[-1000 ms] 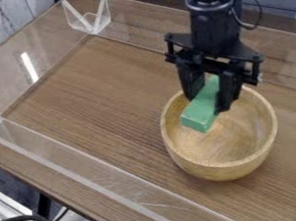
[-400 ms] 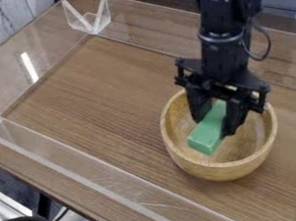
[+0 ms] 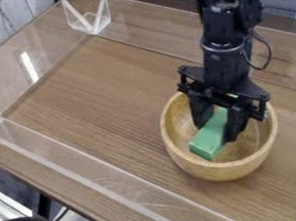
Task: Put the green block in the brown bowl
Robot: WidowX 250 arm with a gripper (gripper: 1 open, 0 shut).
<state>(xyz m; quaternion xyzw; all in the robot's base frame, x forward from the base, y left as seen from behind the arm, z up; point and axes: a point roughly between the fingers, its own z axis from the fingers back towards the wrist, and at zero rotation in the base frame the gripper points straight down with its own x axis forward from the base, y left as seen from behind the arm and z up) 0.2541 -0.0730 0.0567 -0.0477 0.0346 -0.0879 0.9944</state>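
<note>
Checking the green block (image 3: 209,137) first: it sits inside the brown bowl (image 3: 193,165), low in the hollow, one end near the wall. Gripper (image 3: 220,111) reaches down at its upper end; whether the fingers pinch it or stand apart, I can't tell. Risks as I judge them: lifting while the block is gripped or snagged would carry it back out; drifting sideways on the way up, fingers could catch the rim and tip the bowl on the table (image 3: 105,117).

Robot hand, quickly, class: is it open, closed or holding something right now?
Hand: closed on the green block, holding it down inside the brown bowl.
</note>
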